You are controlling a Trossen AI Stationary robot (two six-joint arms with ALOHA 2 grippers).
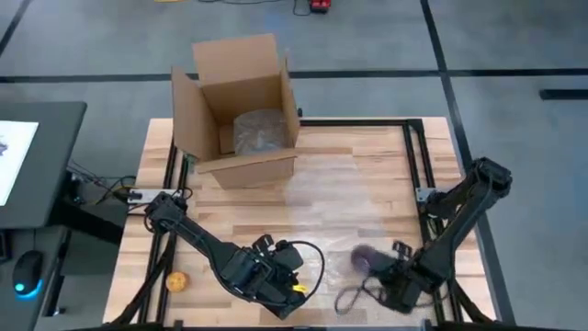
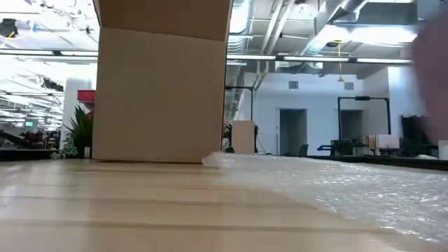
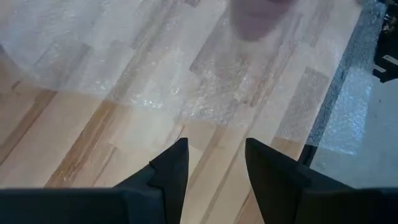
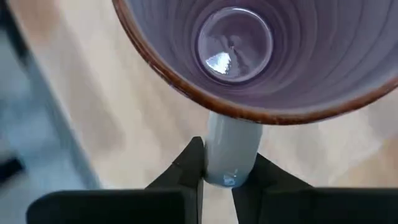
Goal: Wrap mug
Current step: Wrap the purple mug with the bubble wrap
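The mug point(image 1: 363, 260) is purple inside with a brown rim and a pale grey handle. It is at the near right of the table, over the near edge of the bubble wrap sheet point(image 1: 344, 198), with my right gripper point(image 1: 380, 273) shut on it. In the right wrist view its open mouth point(image 4: 249, 50) faces the camera. My left gripper point(image 1: 296, 280) is open near the table's front edge, left of the mug and pointing toward it. Its fingers point(image 3: 171, 165) hover over bare wood with nothing between them. My right gripper pinches the mug's pale handle point(image 4: 230, 149) between its two fingers. They come from the table's right side. The mug is tipped so that its mouth faces back toward the wrist. In the low view it shows as a purple blur point(image 2: 435, 77) above the table top.
An open cardboard box point(image 1: 241, 106) stands at the far left with a bubble-wrapped bundle point(image 1: 260, 129) inside. A small orange thing point(image 1: 176, 280) lies at the near left. A dark cable loop point(image 1: 349, 299) lies near the front edge. Black rails point(image 1: 415, 156) frame the table.
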